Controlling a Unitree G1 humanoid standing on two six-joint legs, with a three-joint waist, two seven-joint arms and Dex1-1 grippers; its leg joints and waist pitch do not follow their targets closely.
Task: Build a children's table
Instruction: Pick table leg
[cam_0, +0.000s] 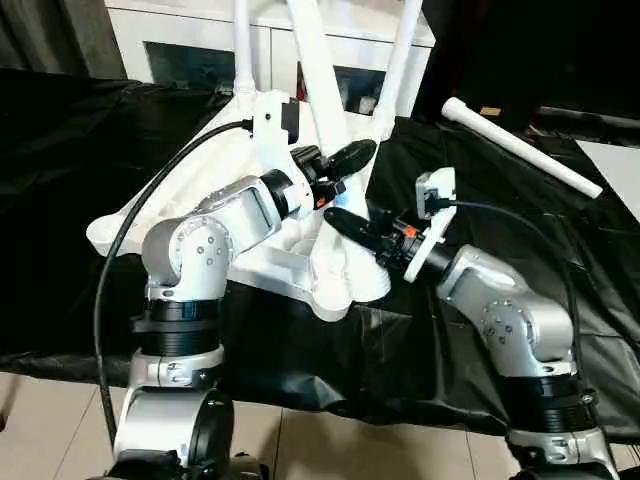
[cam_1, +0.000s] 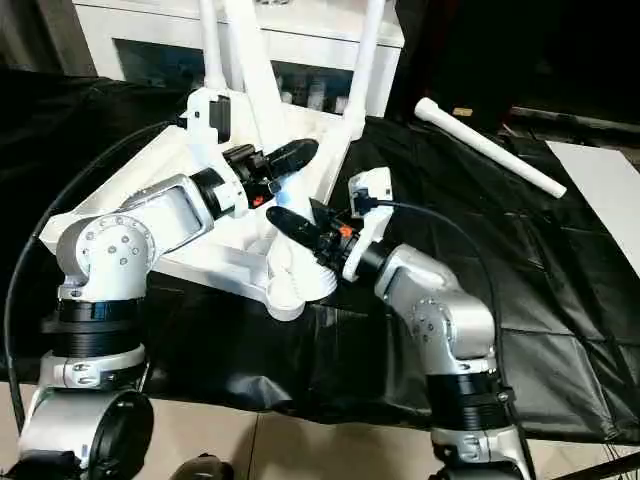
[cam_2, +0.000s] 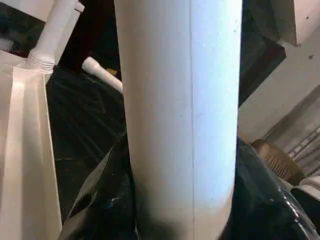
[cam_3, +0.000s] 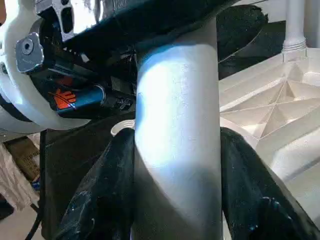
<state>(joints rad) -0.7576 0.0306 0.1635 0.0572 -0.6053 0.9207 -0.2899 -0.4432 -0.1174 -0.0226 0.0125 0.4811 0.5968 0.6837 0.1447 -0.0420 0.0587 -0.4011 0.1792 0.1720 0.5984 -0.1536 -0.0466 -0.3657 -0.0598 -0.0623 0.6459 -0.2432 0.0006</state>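
Table upside down; near leg points up, both jaws clamped on it.

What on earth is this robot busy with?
It is putting together a small white plastic table. The upside-down tabletop lies on a black sheet, two round white legs already standing in it. Both the left gripper and the right gripper have their jaws closed around a third leg. A fourth white leg lies loose on the sheet.
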